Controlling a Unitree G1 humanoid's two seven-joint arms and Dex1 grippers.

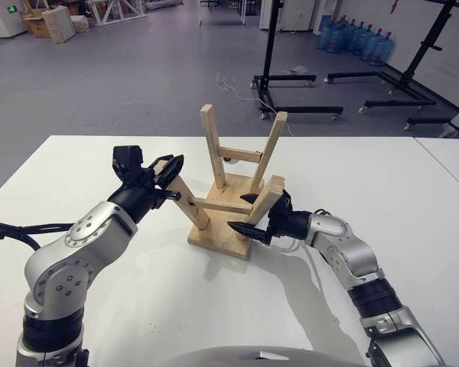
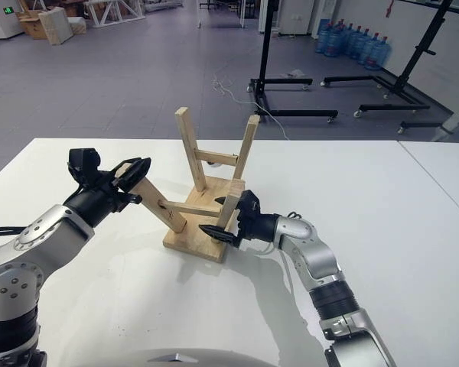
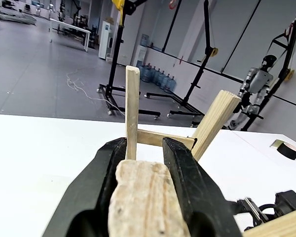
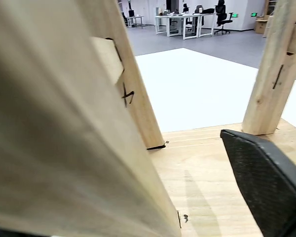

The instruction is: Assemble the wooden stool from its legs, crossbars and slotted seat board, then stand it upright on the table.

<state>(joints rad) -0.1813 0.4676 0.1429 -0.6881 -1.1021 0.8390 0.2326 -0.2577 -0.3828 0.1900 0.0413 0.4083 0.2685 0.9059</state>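
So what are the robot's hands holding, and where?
The left gripper clamps the free upper end of the near-left leg. The right gripper sits open around the near-right leg, holding nothing.

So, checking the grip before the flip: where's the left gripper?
In the left eye view the left gripper sits left of the upturned stool, shut on the top end of its near-left leg.

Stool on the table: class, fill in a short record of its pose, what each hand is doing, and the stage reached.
Stool: upside down, seat board flat on table, four legs up
Left hand: shut on near-left leg, at its top end
Right hand: open, straddling near-right leg low down
Stage: looks assembled; not yet stood upright
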